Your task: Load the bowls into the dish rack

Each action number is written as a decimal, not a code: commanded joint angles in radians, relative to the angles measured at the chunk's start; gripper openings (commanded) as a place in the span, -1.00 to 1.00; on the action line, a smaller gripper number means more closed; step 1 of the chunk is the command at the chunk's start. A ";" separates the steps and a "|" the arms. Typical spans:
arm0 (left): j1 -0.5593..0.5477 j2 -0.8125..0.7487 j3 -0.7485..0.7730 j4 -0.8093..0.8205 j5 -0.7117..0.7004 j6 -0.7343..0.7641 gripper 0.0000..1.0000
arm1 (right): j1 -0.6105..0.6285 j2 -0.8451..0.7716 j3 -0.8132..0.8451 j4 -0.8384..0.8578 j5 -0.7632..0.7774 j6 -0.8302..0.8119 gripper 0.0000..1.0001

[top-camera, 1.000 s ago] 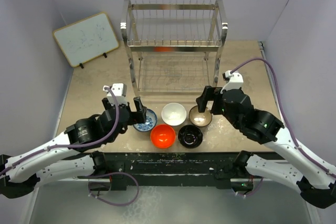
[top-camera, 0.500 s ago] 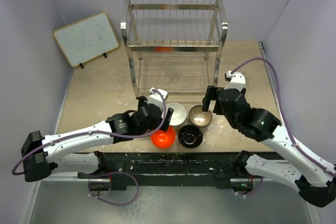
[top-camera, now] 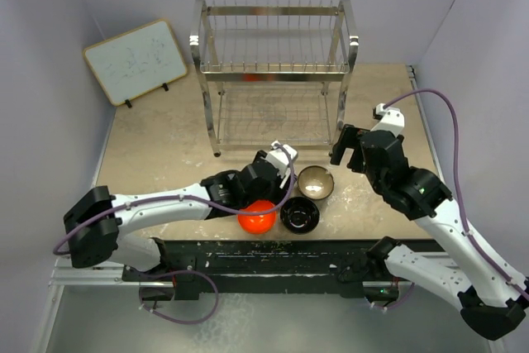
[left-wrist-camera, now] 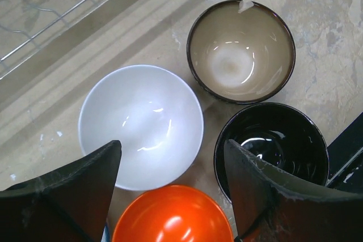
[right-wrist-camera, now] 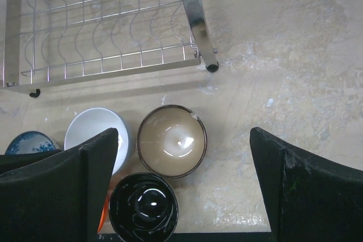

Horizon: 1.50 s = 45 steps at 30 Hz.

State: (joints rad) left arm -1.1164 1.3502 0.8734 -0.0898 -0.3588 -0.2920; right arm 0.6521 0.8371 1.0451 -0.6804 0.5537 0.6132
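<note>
Five bowls sit in a cluster in front of the steel dish rack (top-camera: 273, 72). The left wrist view shows the white bowl (left-wrist-camera: 140, 126), the tan-brown bowl (left-wrist-camera: 241, 51), the glossy black bowl (left-wrist-camera: 272, 143) and the orange-red bowl (left-wrist-camera: 173, 216). My left gripper (left-wrist-camera: 170, 147) is open and empty, hovering over the near rim of the white bowl. From above it (top-camera: 273, 173) hides the white bowl. My right gripper (right-wrist-camera: 184, 131) is open and empty, high up to the right of the tan-brown bowl (right-wrist-camera: 172, 140). The blue-and-white bowl (right-wrist-camera: 31, 141) lies left of the white one.
A white wood-framed board (top-camera: 136, 59) leans at the back left. The rack's lower grid shelf (right-wrist-camera: 108, 26) and a rack leg (right-wrist-camera: 195, 21) are just beyond the bowls. The table's dark front edge (top-camera: 273, 245) runs close in front of the orange-red and black bowls.
My left arm swung right, from the blue-and-white bowl to over the white bowl. My right gripper drew back from the tan-brown bowl, to the right and away from it.
</note>
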 commanded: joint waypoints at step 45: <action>0.047 0.344 0.032 0.222 0.080 0.013 -0.01 | -0.024 -0.037 -0.014 0.039 -0.012 -0.010 0.89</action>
State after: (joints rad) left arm -1.0744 1.6844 0.9169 0.0925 -0.2848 -0.2699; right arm 0.6334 0.8146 1.0355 -0.6750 0.5312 0.6090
